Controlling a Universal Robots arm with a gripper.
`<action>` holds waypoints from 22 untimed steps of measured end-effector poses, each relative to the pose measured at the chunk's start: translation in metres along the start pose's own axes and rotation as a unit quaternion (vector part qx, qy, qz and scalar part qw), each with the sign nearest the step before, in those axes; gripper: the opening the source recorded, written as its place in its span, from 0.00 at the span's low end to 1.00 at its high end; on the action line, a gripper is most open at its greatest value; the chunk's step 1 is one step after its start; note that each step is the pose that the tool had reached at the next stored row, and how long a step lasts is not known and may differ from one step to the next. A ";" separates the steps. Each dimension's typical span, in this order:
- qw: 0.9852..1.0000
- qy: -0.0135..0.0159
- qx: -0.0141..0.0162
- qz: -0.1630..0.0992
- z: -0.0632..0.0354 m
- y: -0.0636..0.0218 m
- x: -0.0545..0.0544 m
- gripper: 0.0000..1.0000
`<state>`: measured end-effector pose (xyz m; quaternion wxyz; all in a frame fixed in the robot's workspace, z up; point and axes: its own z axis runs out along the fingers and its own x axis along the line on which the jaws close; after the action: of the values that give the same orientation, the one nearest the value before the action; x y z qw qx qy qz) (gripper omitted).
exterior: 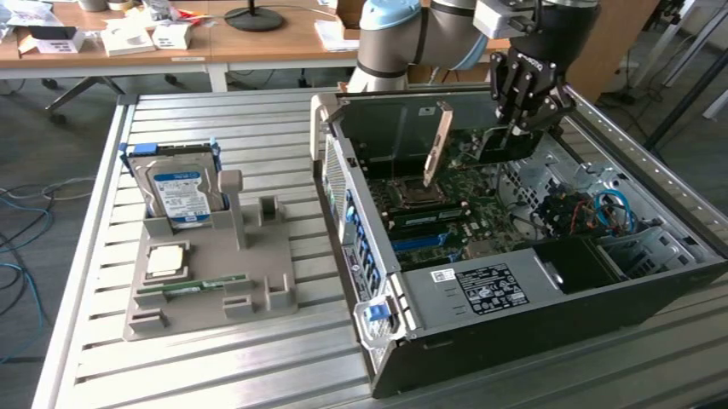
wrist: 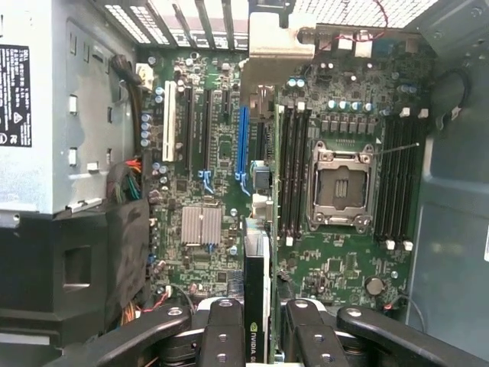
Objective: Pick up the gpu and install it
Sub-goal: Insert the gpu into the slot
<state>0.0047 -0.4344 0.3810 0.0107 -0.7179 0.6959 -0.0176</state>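
Spotter: Whereabouts of the gpu?

Recorder: Inside the open case, toward one o'clock of the exterior view. It stands on edge over the motherboard, its bracket toward the case's slotted rear wall.

Spotter: Why that attitude?

Recorder: Likely so the connector edge lines up with a slot and the bracket meets its rear opening. Card runs parallel to the blue slot, just beside it. Seated or hovering: cannot tell.

Spotter: State of the tool?

Recorder: Partly closed, clamped on the card. Fingers sit on either face, at the end away from the bracket. Nothing else touched.

Spotter: Rest of the desk?

Recorder: Hard drive upright in a grey holder at nine o'clock, well apart from the case.
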 end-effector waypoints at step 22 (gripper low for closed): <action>1.000 -0.005 0.000 0.003 0.0163 0.0155 0.000 0.26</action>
<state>-0.0101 -0.4349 0.3641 0.0141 -0.7162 0.6976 -0.0144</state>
